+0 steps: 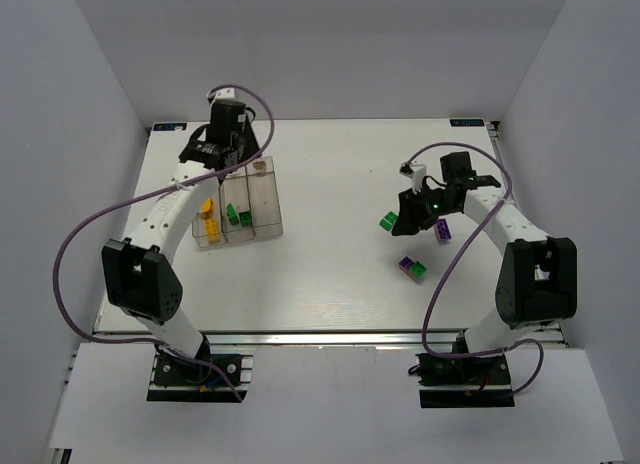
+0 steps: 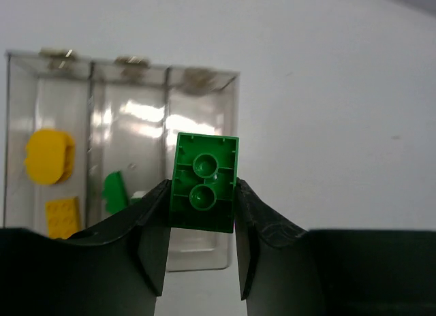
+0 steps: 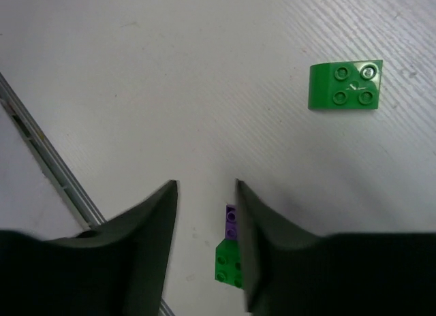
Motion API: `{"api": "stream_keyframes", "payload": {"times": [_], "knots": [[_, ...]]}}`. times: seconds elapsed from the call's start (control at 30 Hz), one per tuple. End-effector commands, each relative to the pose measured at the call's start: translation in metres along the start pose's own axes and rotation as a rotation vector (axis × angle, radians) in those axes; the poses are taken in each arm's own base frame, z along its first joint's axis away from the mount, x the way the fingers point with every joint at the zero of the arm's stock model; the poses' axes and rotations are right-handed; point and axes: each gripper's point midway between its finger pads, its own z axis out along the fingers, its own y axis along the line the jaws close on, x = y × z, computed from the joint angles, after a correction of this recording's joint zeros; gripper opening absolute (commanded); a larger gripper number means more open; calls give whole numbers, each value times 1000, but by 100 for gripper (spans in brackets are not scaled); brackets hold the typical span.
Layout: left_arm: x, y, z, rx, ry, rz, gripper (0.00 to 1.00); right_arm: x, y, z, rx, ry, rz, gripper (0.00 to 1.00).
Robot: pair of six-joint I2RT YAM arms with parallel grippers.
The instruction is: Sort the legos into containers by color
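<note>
The containers (image 1: 262, 199) are three clear bins joined side by side at the left. The left bin holds yellow legos (image 1: 208, 216), the middle bin holds green ones (image 1: 238, 216). My left gripper (image 1: 228, 154) hovers over the tray's far end. It is shut on a green lego (image 2: 203, 183), underside towards the camera, in front of the right bin (image 2: 204, 105). My right gripper (image 1: 412, 216) is open and empty above the table. A green lego (image 3: 344, 86) lies ahead of it. A purple-and-green lego pair (image 3: 230, 251) lies below, partly hidden by its right finger.
A loose purple lego (image 1: 443, 231) lies just right of the right gripper. The purple-and-green pair (image 1: 412, 268) lies nearer the front edge. The loose green lego (image 1: 388, 221) lies left of the right gripper. White walls enclose the table on three sides.
</note>
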Motion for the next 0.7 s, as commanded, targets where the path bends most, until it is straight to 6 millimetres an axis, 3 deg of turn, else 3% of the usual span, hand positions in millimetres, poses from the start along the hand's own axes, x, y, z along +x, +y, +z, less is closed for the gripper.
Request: {"api": "stream_keyframes", "payload": {"times": [0.0, 0.07, 0.27, 0.3, 0.33, 0.47, 0.53, 0.6, 0.67], "knots": [[76, 64, 2, -171, 261, -69, 0, -12, -3, 3, 39, 23, -63, 52], [87, 78, 11, -187, 316, -94, 0, -12, -6, 7, 62, 44, -76, 69], [104, 100, 45, -239, 410, -97, 0, -25, -16, 12, 119, 56, -93, 77], [101, 102, 49, -238, 407, -102, 0, -28, -21, 11, 145, 51, -100, 89], [105, 107, 55, -242, 420, -98, 0, -30, -24, 11, 162, 49, -105, 89], [107, 112, 65, -254, 441, -87, 21, -38, -36, 12, 218, 36, -147, 89], [109, 115, 66, -256, 450, -92, 41, -34, -42, 16, 217, 68, -136, 89], [108, 114, 65, -246, 449, -88, 54, -38, -48, 21, 215, 81, -141, 89], [110, 119, 64, -252, 451, -93, 59, -38, -50, 24, 206, 97, -153, 89]]}}
